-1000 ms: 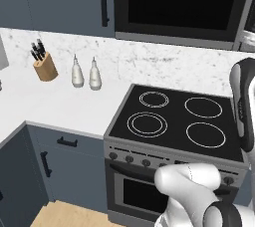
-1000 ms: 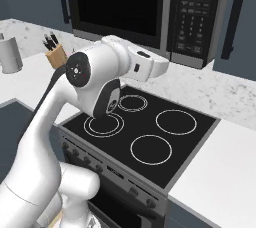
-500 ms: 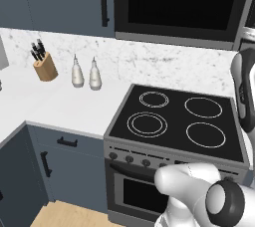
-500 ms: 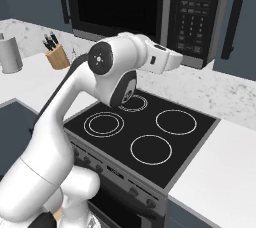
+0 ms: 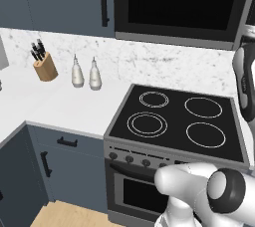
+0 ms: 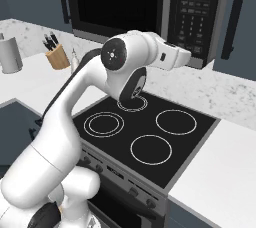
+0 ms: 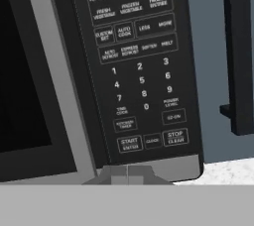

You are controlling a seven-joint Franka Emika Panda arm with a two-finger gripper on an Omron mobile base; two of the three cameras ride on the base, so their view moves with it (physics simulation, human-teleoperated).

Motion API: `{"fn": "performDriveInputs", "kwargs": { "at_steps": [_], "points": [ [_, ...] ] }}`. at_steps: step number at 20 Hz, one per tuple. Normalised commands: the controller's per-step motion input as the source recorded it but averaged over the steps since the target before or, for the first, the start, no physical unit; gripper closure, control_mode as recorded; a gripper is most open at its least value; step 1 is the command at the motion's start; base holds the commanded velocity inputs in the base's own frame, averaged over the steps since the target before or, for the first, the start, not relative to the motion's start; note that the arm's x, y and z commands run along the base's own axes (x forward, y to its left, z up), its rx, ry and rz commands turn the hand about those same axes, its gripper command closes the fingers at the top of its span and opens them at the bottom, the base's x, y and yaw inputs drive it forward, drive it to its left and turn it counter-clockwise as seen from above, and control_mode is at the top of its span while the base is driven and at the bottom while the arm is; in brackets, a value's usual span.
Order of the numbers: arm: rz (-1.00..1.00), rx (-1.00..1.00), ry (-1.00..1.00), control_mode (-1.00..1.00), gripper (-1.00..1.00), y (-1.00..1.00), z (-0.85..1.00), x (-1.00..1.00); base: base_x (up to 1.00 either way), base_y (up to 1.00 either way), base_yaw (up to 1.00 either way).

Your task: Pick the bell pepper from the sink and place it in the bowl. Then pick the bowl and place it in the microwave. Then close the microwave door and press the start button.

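Microwave (image 6: 150, 14) mounted above the stove (image 6: 145, 139), between dark cabinets. Microwave door (image 6: 117, 2) shut flush, dark glass window facing the room. Keypad panel (image 7: 136, 66) on the right part of the microwave front, with number keys in the middle and the start button (image 7: 129, 143) in the bottom row, left of the stop/clear key.

Arm raised from the base, elbow above the left burners, forearm reaching right and far toward the keypad panel. End effector (image 7: 127, 172) fully closed, fingertips pressed together, nothing held between them. In the hand view, closed fingertips at the bottom centre, directly below the start button and near the lower edge of the keypad panel. Contact with the panel not determinable from these views. In the right base view, hand end (image 6: 177, 57) level with the lower part of the keypad panel, just in front of it.

Four ring burners on the stove top, control knobs along its front edge. On the white countertop (image 5: 60, 106) left of the stove: knife block (image 5: 44, 64) at far left, two pale bottles (image 5: 84, 74) side by side against the marble backsplash. Grey canister (image 6: 10, 54) at the far left in the right base view.
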Motion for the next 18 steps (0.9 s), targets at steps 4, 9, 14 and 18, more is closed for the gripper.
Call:
{"fn": "performDriveInputs", "kwargs": {
  "at_steps": [4,9,14,18],
  "points": [
    [0.0,0.0,0.0,-1.0,1.0,-0.08,0.0,0.3,0.0,0.0,0.0],
    [0.0,0.0,0.0,-1.0,1.0,-0.05,-0.02,0.17,0.0,0.0,0.0],
    [0.0,0.0,0.01,-1.0,1.0,-0.17,-0.05,0.0,0.0,0.0,0.0],
    [0.0,0.0,0.03,-1.0,1.0,-0.11,-0.11,0.0,0.0,0.0,0.0]
  ]
}}
